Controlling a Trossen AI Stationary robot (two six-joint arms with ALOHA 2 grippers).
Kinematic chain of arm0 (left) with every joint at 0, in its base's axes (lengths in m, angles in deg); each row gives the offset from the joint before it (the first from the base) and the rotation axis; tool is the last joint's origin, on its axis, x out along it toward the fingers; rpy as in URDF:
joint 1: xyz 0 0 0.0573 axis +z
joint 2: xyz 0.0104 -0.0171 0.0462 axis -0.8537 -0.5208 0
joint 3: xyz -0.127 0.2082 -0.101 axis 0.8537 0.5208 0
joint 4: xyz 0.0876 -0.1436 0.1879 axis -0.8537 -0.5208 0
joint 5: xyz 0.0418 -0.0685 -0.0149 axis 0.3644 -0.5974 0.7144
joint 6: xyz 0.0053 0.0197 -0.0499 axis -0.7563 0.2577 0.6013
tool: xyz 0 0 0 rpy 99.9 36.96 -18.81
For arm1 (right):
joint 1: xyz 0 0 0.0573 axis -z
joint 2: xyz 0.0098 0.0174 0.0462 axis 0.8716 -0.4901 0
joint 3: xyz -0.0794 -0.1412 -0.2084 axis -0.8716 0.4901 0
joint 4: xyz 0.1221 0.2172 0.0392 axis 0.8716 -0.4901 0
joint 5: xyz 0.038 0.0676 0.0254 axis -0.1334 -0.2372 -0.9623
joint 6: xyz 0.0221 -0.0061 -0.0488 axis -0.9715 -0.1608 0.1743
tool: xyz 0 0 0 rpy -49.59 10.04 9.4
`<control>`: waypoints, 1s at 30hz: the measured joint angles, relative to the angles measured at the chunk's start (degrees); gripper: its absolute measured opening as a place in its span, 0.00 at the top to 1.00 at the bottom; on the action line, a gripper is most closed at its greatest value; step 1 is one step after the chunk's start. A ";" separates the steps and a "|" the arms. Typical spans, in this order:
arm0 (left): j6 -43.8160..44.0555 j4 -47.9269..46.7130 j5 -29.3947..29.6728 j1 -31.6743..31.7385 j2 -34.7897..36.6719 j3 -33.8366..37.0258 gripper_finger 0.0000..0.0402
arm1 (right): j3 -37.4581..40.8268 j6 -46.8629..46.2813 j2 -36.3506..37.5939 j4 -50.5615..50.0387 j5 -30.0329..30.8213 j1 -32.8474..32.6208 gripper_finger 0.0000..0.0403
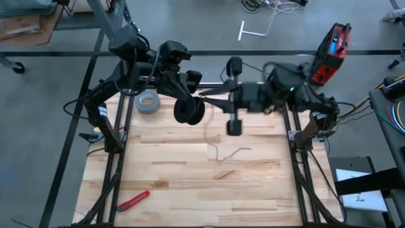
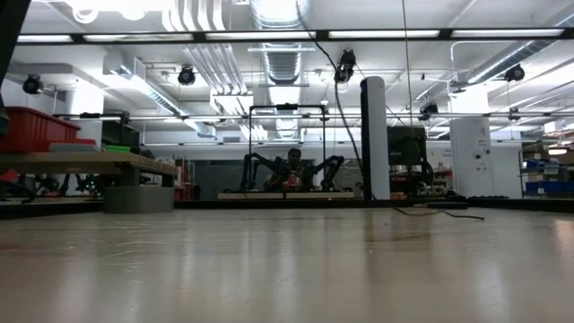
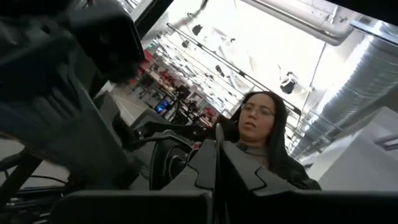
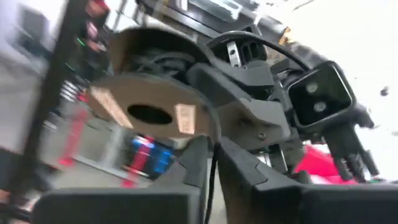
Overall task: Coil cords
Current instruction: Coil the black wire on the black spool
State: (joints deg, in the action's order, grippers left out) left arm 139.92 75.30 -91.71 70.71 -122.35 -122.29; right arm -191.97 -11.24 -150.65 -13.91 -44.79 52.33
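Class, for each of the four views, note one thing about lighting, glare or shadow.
High view: even light, no harsh shadows on the table. Low view: the ceiling lights reflect as a sheen off it. Left wrist view: the bright ceiling backlights the raised left gripper into silhouette. Right wrist view: glare behind, right gripper dark, reel face lit.

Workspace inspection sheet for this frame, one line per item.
Surface: wooden table, bare in the middle.
Job's things: black reel raised off the table beside the left gripper; thin cord trailing loose on the wood.
Clutter: grey tape roll near the far edge; red-handled cutter near the front left.
Grippers: left gripper fingers together; right gripper closed on the cord, facing the reel.
Cables: coloured wires off the table's right.
Surroundings: red case on the floor; a person behind the rig.
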 joint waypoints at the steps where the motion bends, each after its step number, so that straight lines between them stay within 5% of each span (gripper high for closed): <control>1: -0.07 0.34 0.06 -0.25 -0.02 0.00 1.00 | 0.01 -3.30 0.51 -0.58 -2.61 0.86 0.90; 8: 0.04 19.78 5.39 -2.18 -0.58 0.09 1.00 | -0.04 -30.42 1.71 -1.37 -22.37 10.88 0.77; 15: -4.54 51.50 29.26 -2.68 -1.82 0.10 1.00 | 0.02 -35.47 -0.09 -2.78 -25.33 14.53 0.71; 18: -8.78 60.08 28.31 -1.16 -1.24 -0.22 1.00 | 0.02 -35.28 -0.36 -3.65 -25.08 14.69 0.70; 21: -12.94 57.48 22.19 0.18 -0.12 -0.85 1.00 | 0.04 -35.48 -0.73 -4.01 -24.92 14.64 0.70; 25: -29.04 54.11 16.92 0.33 2.33 -0.62 1.00 | 0.09 -37.19 -1.43 -4.65 -24.92 14.62 0.71; 30: -38.23 33.98 13.44 0.39 7.07 -0.84 1.00 | 0.11 -38.98 -3.05 -5.41 -24.87 14.56 0.73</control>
State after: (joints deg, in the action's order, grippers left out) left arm 101.69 109.28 -78.27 71.10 -115.29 -123.13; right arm -191.86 -50.22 -153.69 -19.32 -69.66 66.89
